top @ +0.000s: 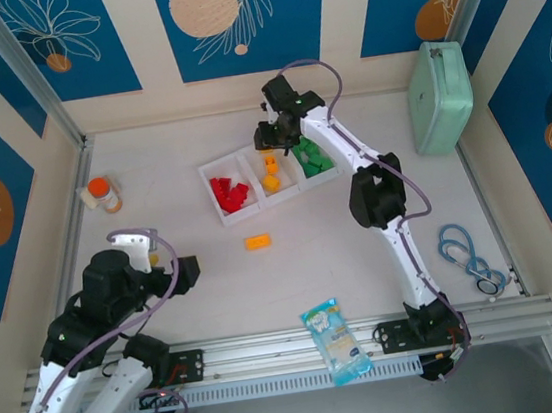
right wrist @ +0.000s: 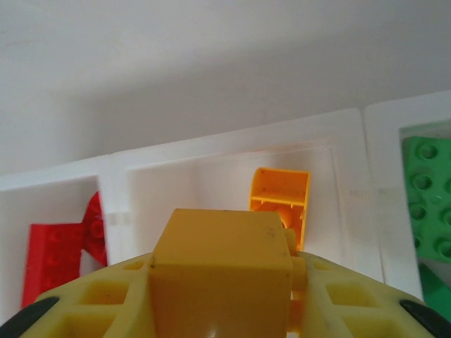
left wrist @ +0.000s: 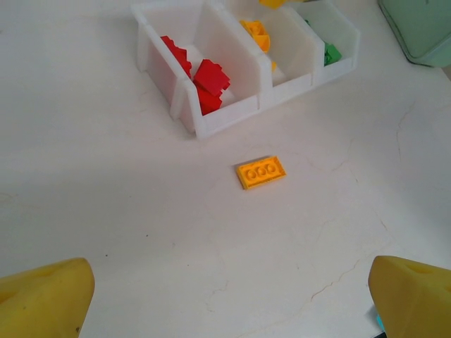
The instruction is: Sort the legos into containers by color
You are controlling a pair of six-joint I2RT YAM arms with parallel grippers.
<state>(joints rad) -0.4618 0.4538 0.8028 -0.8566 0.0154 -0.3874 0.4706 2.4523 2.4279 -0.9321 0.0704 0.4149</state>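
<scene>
The white three-compartment tray (top: 256, 204) stands at the table's middle back. Red bricks (top: 230, 193) lie in its left compartment, yellow-orange ones (top: 272, 179) in the middle, green ones (top: 312, 158) in the right. My right gripper (top: 272, 159) hovers over the middle compartment, shut on a yellow-orange brick (right wrist: 222, 271); below it another yellow-orange brick (right wrist: 280, 203) leans against the compartment's wall. A flat yellow-orange brick (top: 257, 241) (left wrist: 261, 172) lies alone on the table in front of the tray. My left gripper (left wrist: 232, 296) is open, high at the near left, its fingertips (left wrist: 49, 299) wide apart over bare table.
An orange-capped small bottle (top: 104, 194) stands at the far left. A mint-green lidded case (top: 440, 96) lies at the back right. A blue-and-white snack packet (top: 337, 340) rests on the front rail, and a blue stethoscope-like loop (top: 469, 258) at the right.
</scene>
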